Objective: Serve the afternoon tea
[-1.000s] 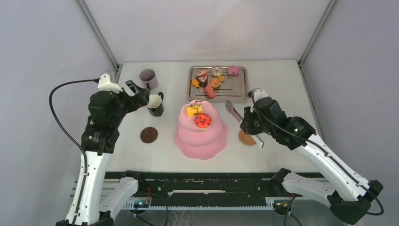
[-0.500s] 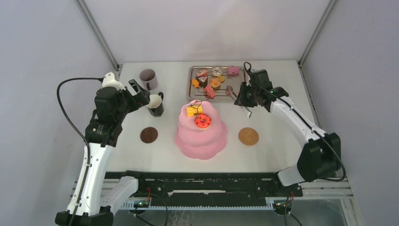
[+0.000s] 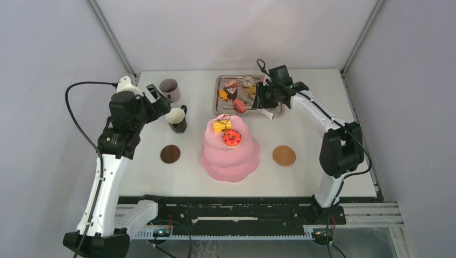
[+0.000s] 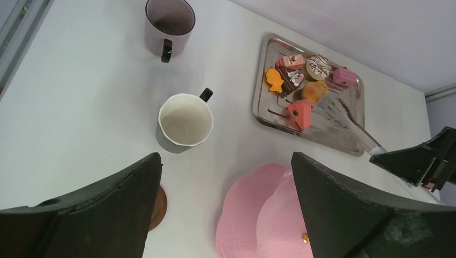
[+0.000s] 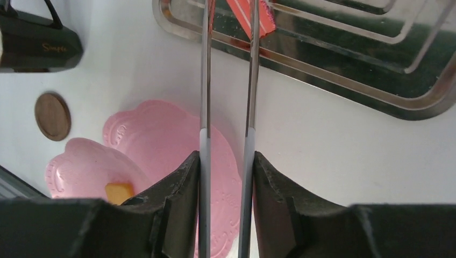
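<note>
Tongs beside red cake

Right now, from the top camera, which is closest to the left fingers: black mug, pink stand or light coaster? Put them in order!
1. Black mug, just beside the left fingers.
2. Pink stand, in the middle.
3. Light coaster, right of the stand, farthest.

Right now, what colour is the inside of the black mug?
White inside the black mug; the left wrist view shows it best.
</note>
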You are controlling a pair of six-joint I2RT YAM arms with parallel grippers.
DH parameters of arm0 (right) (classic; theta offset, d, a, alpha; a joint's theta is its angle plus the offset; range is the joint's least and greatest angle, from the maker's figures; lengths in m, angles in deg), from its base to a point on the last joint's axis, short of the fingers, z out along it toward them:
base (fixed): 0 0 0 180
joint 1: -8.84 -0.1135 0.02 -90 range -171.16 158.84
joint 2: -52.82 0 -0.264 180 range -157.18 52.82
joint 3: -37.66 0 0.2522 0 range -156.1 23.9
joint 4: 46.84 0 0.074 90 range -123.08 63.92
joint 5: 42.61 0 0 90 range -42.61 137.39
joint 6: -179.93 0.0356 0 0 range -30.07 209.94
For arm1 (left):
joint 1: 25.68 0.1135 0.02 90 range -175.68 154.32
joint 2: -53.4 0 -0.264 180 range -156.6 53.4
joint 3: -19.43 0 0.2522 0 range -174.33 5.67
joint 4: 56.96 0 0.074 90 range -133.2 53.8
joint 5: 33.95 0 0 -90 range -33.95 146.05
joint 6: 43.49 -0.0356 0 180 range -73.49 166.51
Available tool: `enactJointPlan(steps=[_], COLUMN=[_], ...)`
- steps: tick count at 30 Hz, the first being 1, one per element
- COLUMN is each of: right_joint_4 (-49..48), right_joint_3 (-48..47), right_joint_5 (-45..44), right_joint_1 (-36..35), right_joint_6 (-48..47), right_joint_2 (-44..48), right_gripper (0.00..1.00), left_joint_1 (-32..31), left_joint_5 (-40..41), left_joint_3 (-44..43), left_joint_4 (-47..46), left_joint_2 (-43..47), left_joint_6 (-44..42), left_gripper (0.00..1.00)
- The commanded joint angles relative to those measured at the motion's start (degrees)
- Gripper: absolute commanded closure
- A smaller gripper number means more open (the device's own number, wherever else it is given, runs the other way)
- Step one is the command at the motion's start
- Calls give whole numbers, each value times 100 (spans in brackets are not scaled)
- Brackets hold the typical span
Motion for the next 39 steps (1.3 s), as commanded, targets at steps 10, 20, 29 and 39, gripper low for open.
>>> enactJointPlan(steps=[10, 20, 29, 39], right_joint_4=[347, 307, 212, 221], right_joint_3=[13, -28, -479, -552], right_joint_5=[92, -541, -558, -488], right_joint_1=[-161, -325, -331, -314], right_joint_6=[-1790, -1974, -2046, -2029], right_joint_2=[-86, -293, -836, -802], right_gripper=[50, 45, 44, 61], left_joint_1=[58, 56, 61, 63], left_joint_5=[65, 61, -9, 16], left_joint_3=[-507, -615, -583, -525], left_joint_4=[-73, -86, -164, -178], left_joint_2=[-219, -375, -449, -355], left_joint_6=[162, 93, 129, 132], left_gripper=[6, 6, 6, 6])
